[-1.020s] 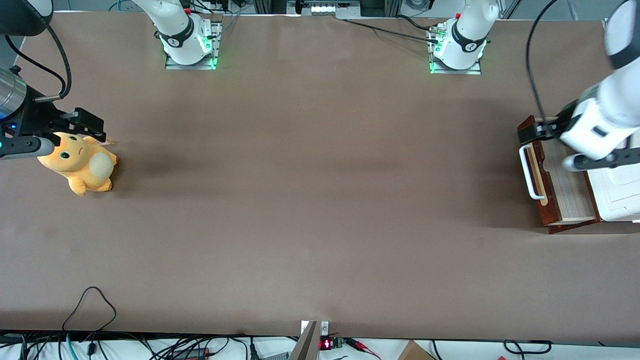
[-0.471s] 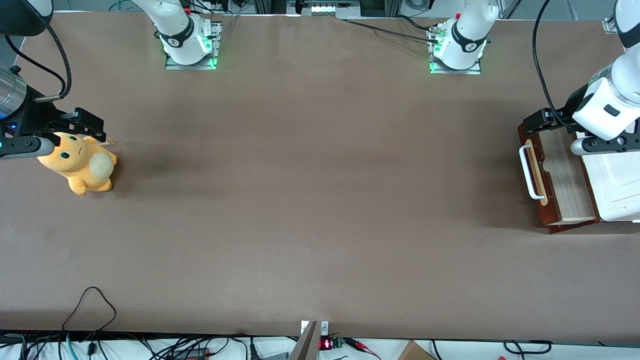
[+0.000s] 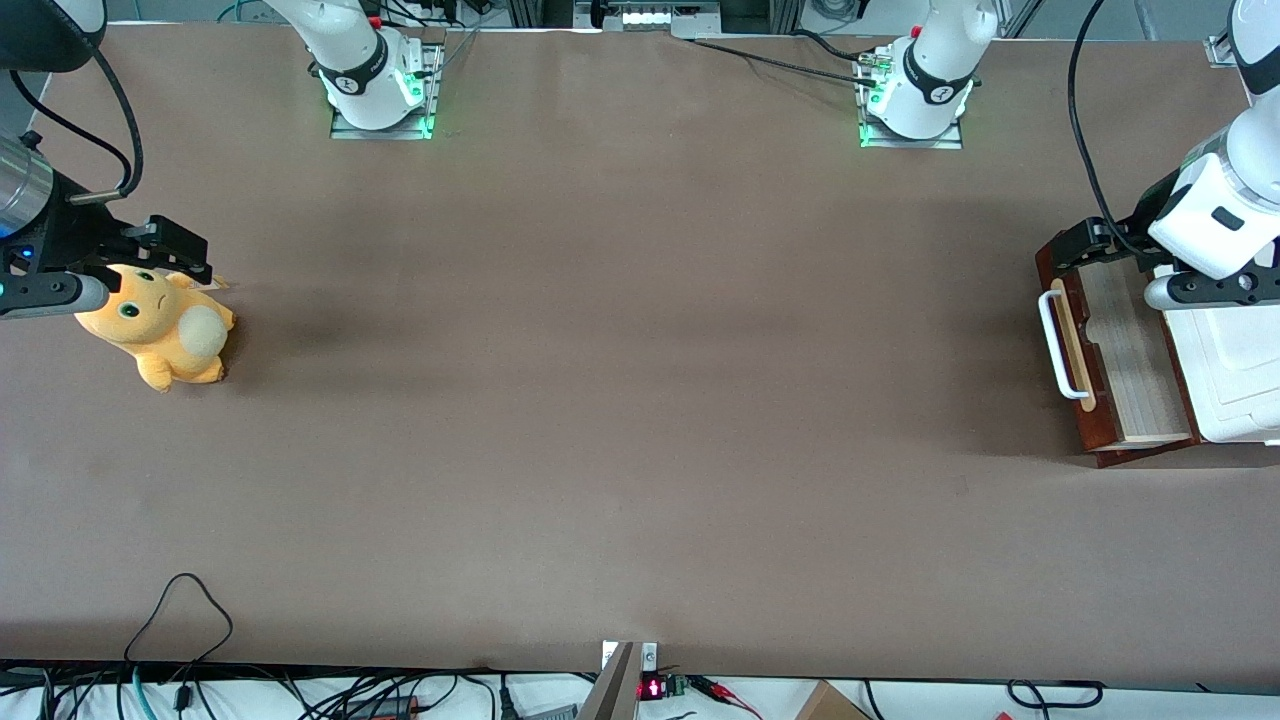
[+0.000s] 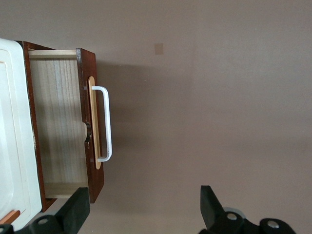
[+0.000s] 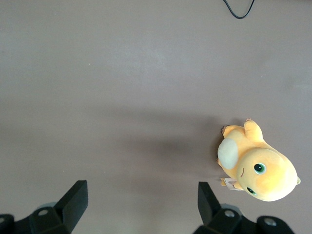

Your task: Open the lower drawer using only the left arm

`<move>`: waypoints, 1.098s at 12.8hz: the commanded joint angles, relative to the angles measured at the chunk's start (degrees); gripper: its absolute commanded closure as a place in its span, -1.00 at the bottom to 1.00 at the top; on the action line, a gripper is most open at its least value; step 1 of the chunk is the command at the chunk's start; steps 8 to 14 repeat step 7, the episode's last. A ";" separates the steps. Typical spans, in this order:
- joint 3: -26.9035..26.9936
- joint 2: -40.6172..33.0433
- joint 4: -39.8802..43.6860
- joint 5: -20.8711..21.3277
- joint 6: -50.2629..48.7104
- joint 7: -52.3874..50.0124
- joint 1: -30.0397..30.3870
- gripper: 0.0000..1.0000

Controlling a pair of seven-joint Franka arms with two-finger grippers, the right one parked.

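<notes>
Fingers (image 4: 78,207) of the left arm's gripper (image 4: 144,204) spread wide, holding nothing, above the lower drawer's (image 3: 1128,345) corner farthest from the front camera. Pulled out from its white cabinet (image 3: 1240,370), the drawer shows pale grained wood inside, a dark reddish-brown front and a white U-shaped handle (image 4: 104,124), on the matte brown counter (image 3: 640,400).

The lower drawer (image 3: 1120,365) stands pulled out from the white cabinet (image 3: 1235,375), showing its pale wood inside. Its dark reddish-brown front carries a white U-shaped handle (image 3: 1055,345) on a pale strip. The left arm (image 3: 1215,215) hangs above the cabinet, its black hand (image 4: 144,214) with fingers spread wide, holding nothing, above the drawer's corner.
</notes>
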 commanded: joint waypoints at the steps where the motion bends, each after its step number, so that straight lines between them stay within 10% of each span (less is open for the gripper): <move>1: 1.08 -1.62 -1.12 -1.02 0.93 1.69 -0.69 -1.00; 14: 1.08 -1.44 -0.94 -0.67 1.01 1.95 -0.61 -1.00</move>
